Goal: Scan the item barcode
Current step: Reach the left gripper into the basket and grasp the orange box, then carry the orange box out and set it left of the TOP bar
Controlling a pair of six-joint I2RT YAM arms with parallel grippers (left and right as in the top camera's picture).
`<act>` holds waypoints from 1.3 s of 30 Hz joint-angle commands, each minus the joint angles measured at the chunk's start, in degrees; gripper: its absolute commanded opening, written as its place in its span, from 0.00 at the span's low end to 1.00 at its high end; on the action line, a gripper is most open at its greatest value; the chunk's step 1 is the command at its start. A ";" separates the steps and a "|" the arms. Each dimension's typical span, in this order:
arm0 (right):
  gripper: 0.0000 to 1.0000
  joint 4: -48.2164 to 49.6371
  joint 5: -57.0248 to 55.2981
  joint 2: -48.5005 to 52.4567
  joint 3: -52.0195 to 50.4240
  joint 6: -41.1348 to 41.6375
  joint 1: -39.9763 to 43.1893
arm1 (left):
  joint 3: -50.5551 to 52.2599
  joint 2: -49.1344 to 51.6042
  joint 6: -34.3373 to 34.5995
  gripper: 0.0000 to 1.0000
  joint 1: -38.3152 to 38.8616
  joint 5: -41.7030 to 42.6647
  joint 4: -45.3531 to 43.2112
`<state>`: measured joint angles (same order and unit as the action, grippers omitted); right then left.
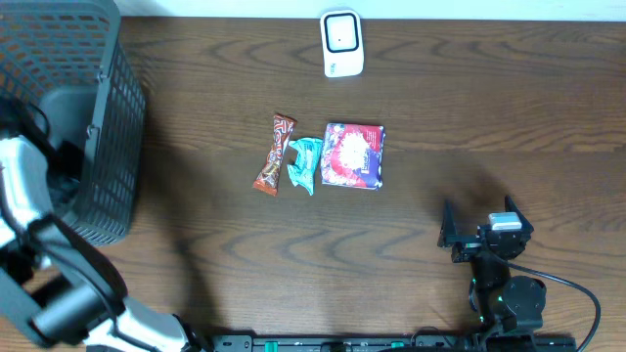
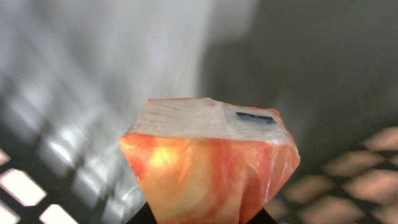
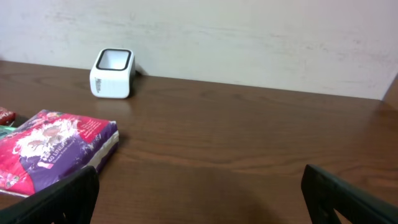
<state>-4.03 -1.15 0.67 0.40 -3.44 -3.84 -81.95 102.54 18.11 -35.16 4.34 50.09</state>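
L gripper [image 2: 202, 219] pinched on orange packet [image 2: 208, 168], down in basket [image 1: 117, 127]. Prob light, soft, slippery (crinkly film): you hold sealed end, barcode unobstructed. R gripper [image 3: 199, 199] wide, empty.

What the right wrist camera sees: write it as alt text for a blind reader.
The right gripper is open, its black fingers framing a dark wooden table. A pink-and-purple packet lies at left, and a small white barcode scanner stands behind it near a pale wall.
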 commanded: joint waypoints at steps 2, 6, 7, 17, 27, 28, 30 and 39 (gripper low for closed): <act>0.99 -0.22 -0.44 -0.37 -0.09 -0.48 0.00 | -5.20 -10.67 0.00 0.07 -0.17 -0.50 -3.28; 0.99 -0.22 -0.44 -0.37 -0.09 -0.48 0.00 | -5.42 -18.58 0.02 0.07 -0.15 -0.48 -8.76; 0.99 -0.22 -0.44 -0.37 -0.09 -0.48 0.00 | -5.42 -20.70 0.04 0.07 -0.11 -0.46 -9.97; 0.99 -0.22 -0.44 -0.37 -0.09 -0.48 0.00 | -5.40 -32.74 9.22 0.07 4.44 8.48 -21.88; 0.99 -0.22 -0.44 -0.37 -0.09 -0.48 0.00 | -5.38 -29.75 3.32 0.07 30.71 15.13 -21.46; 0.99 -0.22 -0.44 -0.37 -0.09 -0.48 0.00 | -5.31 -28.92 3.32 0.08 33.46 15.10 -20.81; 0.99 -0.22 -0.44 -0.37 -0.09 -0.48 0.00 | -5.22 -27.15 3.32 0.07 37.97 15.13 -19.61; 0.99 -0.20 -0.44 -0.37 -0.09 -0.48 0.00 | -5.22 -13.38 2.05 0.07 51.49 14.84 -13.51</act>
<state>-4.03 -1.15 0.67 0.40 -3.44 -3.84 -86.61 85.34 21.80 14.41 19.20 35.83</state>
